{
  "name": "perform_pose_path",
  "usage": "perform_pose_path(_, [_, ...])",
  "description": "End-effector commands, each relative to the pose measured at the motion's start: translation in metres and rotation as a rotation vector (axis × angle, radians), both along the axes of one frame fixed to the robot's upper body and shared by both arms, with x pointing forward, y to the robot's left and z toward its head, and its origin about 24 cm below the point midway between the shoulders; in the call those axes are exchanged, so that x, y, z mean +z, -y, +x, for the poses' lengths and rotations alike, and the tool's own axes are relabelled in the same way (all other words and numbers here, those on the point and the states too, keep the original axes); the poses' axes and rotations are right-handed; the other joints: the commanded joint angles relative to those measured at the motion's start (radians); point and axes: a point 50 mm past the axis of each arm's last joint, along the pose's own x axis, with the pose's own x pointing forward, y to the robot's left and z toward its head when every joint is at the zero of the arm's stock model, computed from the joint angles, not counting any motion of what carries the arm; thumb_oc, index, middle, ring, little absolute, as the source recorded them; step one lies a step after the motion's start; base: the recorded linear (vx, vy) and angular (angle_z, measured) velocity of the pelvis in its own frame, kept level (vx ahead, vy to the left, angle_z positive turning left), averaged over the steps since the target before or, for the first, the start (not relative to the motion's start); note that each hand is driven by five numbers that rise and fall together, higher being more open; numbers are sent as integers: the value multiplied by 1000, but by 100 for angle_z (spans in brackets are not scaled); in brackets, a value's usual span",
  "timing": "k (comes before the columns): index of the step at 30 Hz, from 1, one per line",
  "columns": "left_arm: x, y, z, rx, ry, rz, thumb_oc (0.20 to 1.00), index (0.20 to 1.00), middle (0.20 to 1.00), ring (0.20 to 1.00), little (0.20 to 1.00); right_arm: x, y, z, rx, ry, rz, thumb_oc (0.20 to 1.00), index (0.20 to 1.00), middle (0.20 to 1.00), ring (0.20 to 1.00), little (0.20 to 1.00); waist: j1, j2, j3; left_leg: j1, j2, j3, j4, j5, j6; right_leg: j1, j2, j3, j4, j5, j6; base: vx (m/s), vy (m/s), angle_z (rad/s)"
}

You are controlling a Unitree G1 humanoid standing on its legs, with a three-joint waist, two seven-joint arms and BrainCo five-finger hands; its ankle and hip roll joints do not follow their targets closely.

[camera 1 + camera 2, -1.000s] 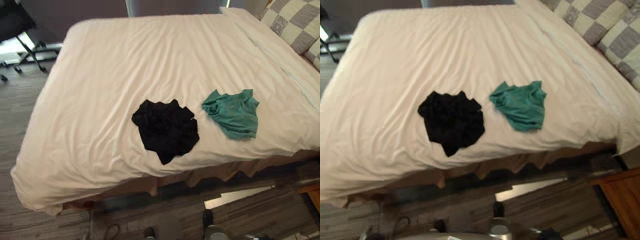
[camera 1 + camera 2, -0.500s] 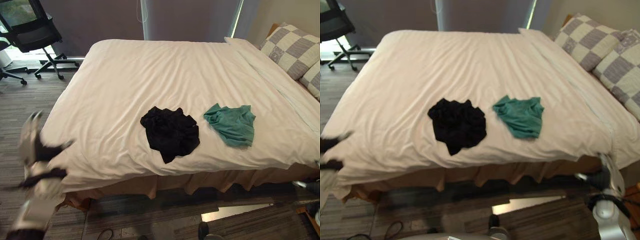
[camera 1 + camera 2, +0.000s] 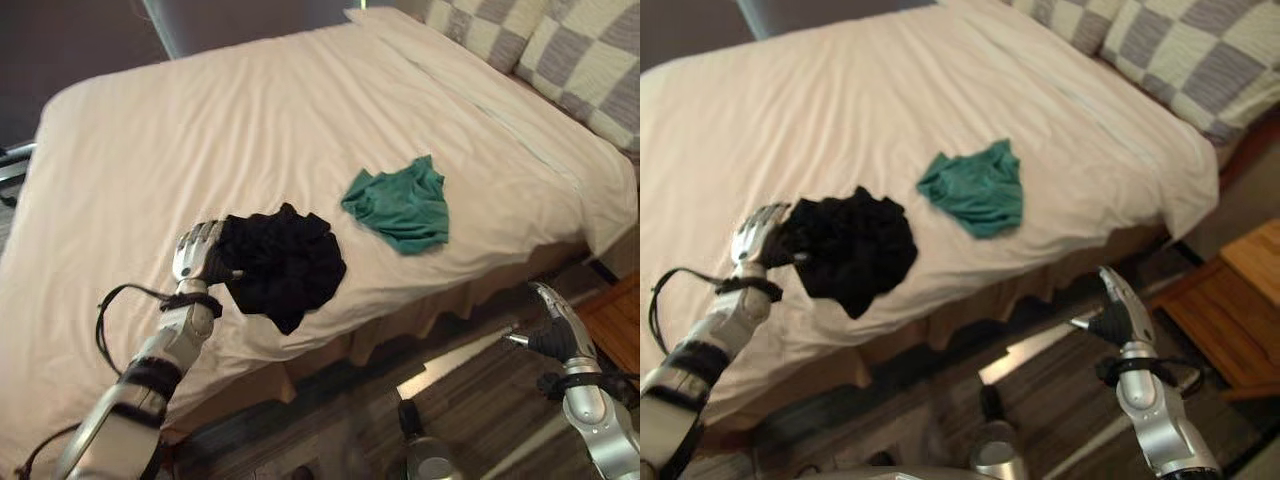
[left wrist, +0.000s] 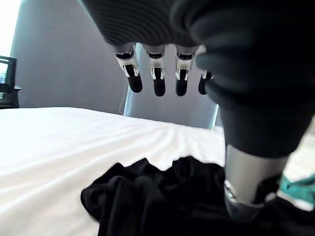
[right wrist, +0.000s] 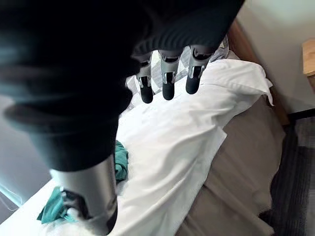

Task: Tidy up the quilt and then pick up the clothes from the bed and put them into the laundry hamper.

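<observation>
A crumpled black garment (image 3: 285, 265) lies near the front edge of the white quilt (image 3: 230, 120), which is spread flat over the bed. My left hand (image 3: 200, 255) hovers at the garment's left edge, open, with straight fingers (image 4: 157, 81) above the black cloth (image 4: 162, 196). A green garment (image 3: 400, 205) lies to the right of the black one. My right hand (image 3: 555, 330) is open in the air over the floor by the bed's front right corner, holding nothing. Its fingers (image 5: 167, 78) point toward the quilt (image 5: 177, 142) and the green garment (image 5: 120, 160).
Grey-and-cream checkered pillows (image 3: 560, 50) rest at the head of the bed on the right. A wooden nightstand (image 3: 1240, 290) stands on the floor at the right, close to my right arm. A tan bed skirt (image 3: 440, 310) hangs below the quilt's front edge.
The camera has shifted to the right. My left hand has risen from beside the bed to the black garment's left edge. My right hand has come up near the bed's front right corner.
</observation>
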Motion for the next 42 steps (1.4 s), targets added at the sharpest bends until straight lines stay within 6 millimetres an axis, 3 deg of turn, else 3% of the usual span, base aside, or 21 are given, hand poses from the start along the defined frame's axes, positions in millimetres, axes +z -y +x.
perform_pose_path(1, [46, -2, 28, 22, 88, 107, 1000, 1000, 1000, 1000, 1000, 49, -6, 24, 75, 226, -2, 1000, 1000, 1000, 1000, 1000, -1, -26, 66, -20, 13, -44, 9, -69, -11, -20, -69, -15, 24, -115, 116, -73, -3, -28])
perform_pose_path(7, [21, 8, 33, 22, -87, 182, 1000, 1000, 1000, 1000, 1000, 78, -17, 35, 148, 337, -1, 1000, 1000, 1000, 1000, 1000, -2, -35, 108, -65, 21, -52, 9, -48, -15, -58, -65, -21, 35, -113, 112, -66, -16, -7])
perform_pose_path(8, [3, 13, 28, 16, -154, 152, 526, 526, 526, 526, 526, 93, -23, 43, 182, 388, -16, 1000, 1000, 1000, 1000, 1000, 13, -37, 117, -78, 25, -58, 9, -42, -16, -64, -65, -28, 37, -114, 108, -38, -25, 7])
perform_pose_path(9, [3, 13, 28, 17, -153, 151, 460, 460, 460, 460, 460, 93, -23, 43, 183, 389, -17, 1000, 1000, 1000, 1000, 1000, 11, -36, 116, -80, 25, -59, 9, -42, -16, -65, -65, -29, 38, -114, 108, -38, -53, 10])
perform_pose_path(10, [-14, 20, 21, 5, -192, 89, 200, 200, 200, 200, 200, 105, -25, 53, 198, 419, -85, 1000, 1000, 1000, 1000, 1000, 30, -37, 120, -88, 29, -72, 9, -40, -19, -60, -62, -41, 36, -119, 103, -11, -34, 11])
perform_pose_path(11, [-13, 19, 21, 7, -191, 89, 200, 200, 200, 200, 200, 106, -26, 54, 199, 420, -85, 1000, 1000, 1000, 1000, 1000, 28, -37, 118, -92, 29, -72, 9, -36, -19, -64, -62, -41, 35, -115, 102, -13, -69, 14])
perform_pose_path(12, [-35, 28, 9, -6, -220, -16, 200, 200, 200, 200, 200, 122, -26, 68, 195, 449, -175, 1000, 1000, 1000, 1000, 1000, 57, -38, 119, -102, 34, -86, 9, -34, -20, -60, -60, -50, 35, -121, 94, -24, -44, 15])
perform_pose_path(13, [-35, 28, 9, -3, -219, -17, 200, 200, 200, 200, 200, 122, -27, 69, 198, 451, -175, 1000, 1000, 1000, 1000, 1000, 54, -38, 118, -106, 34, -86, 9, -30, -20, -64, -60, -49, 35, -118, 93, -18, -79, 24])
perform_pose_path(14, [-61, 39, -10, -14, -254, -161, 200, 200, 200, 200, 200, 134, -24, 88, 164, 447, -255, 1000, 1000, 1000, 1000, 1000, 91, -35, 120, -115, 36, -104, 9, -26, -21, -57, -57, -60, 36, -123, 84, -26, -47, 25])
perform_pose_path(15, [-61, 38, -10, -11, -253, -162, 200, 200, 200, 200, 200, 134, -25, 89, 167, 448, -255, 1000, 1000, 1000, 1000, 1000, 88, -35, 119, -119, 36, -105, 9, -22, -21, -61, -57, -60, 35, -120, 83, -19, -83, 29])
perform_pose_path(18, [-91, 30, -63, -34, -282, -288, 200, 200, 200, 200, 200, 156, 1, 133, -32, 366, -385, 1000, 1000, 1000, 1000, 1000, 181, -19, 128, -154, 35, -155, 9, -7, -26, -51, -53, -94, 34, -130, 64, -36, -79, 32])
perform_pose_path(20, [-97, 26, -78, -29, -308, -310, 200, 200, 200, 200, 200, 161, 7, 141, -78, 347, -402, 1000, 1000, 1000, 1000, 1000, 192, -15, 127, -168, 35, -169, 9, 2, -28, -51, -54, -106, 32, -129, 60, -12, -45, 48])
perform_pose_path(21, [-115, 11, -117, 36, -382, -395, 200, 200, 200, 200, 200, 170, 30, 149, -210, 317, -381, 1000, 1000, 1000, 1000, 1000, 241, 4, 126, -180, 33, -202, 9, 8, -32, -36, -56, -137, 30, -136, 55, 4, -29, 52])
perform_pose_path(22, [-115, 10, -117, 39, -381, -397, 200, 200, 200, 200, 200, 171, 29, 150, -207, 319, -381, 1000, 1000, 1000, 1000, 1000, 236, 4, 125, -185, 32, -203, 9, 12, -32, -38, -56, -138, 29, -133, 55, 29, -43, 55])
perform_pose_path(25, [-149, -16, -184, 228, -569, -492, 200, 200, 200, 200, 200, 167, 65, 156, -397, 171, -349, 1000, 1000, 1000, 1000, 1000, 297, 41, 114, -205, 23, -266, 9, 25, -41, 0, -64, -208, 24, -144, 52, 48, -28, 52])
perform_pose_path(28, [-162, -19, -207, 330, -613, -562, 200, 200, 200, 200, 200, 154, 78, 154, -448, 54, -345, 1000, 1000, 1000, 1000, 1000, 316, 55, 111, -213, 16, -293, 9, 30, -43, 15, -68, -233, 20, -147, 52, 21, 3, 70])
perform_pose_path(29, [-175, -20, -230, 419, -680, -609, 200, 200, 200, 200, 200, 144, 86, 152, -479, -63, -369, 1000, 1000, 1000, 1000, 1000, 339, 69, 109, -221, 7, -319, 9, 36, -43, 27, -75, -257, 16, -146, 54, 3, 13, 68])
perform_pose_path(31, [-181, -16, -236, 434, -710, -618, 200, 200, 200, 200, 200, 141, 91, 149, -496, -96, -367, 1000, 1000, 1000, 1000, 1000, 345, 75, 105, -230, 1, -328, 9, 41, -43, 27, -80, -266, 15, -144, 55, -9, 38, 61])
perform_pose_path(32, [-189, -12, -245, 447, -767, -612, 200, 200, 200, 200, 200, 136, 97, 145, -518, -163, -374, 200, 200, 200, 200, 200, 363, 83, 102, -235, -7, -342, 9, 43, -45, 36, -88, -286, 11, -144, 59, -1, 47, 59])
perform_pose_path(39, [-195, 13, -229, 348, -802, -642, 200, 200, 200, 200, 200, 112, 102, 137, -502, -210, -226, 200, 200, 200, 200, 200, 379, 84, 87, -235, -34, -362, 9, 33, -36, 59, -118, -313, 4, -138, 73, 3, 80, 30])
perform_pose_path(42, [-188, 21, -211, 263, -774, -654, 200, 200, 200, 200, 200, 85, 99, 130, -471, -241, -161, 200, 200, 200, 200, 200, 377, 75, 82, -227, -51, -362, 9, 22, -25, 65, -133, -313, 4, -129, 81, -1, 139, 3])
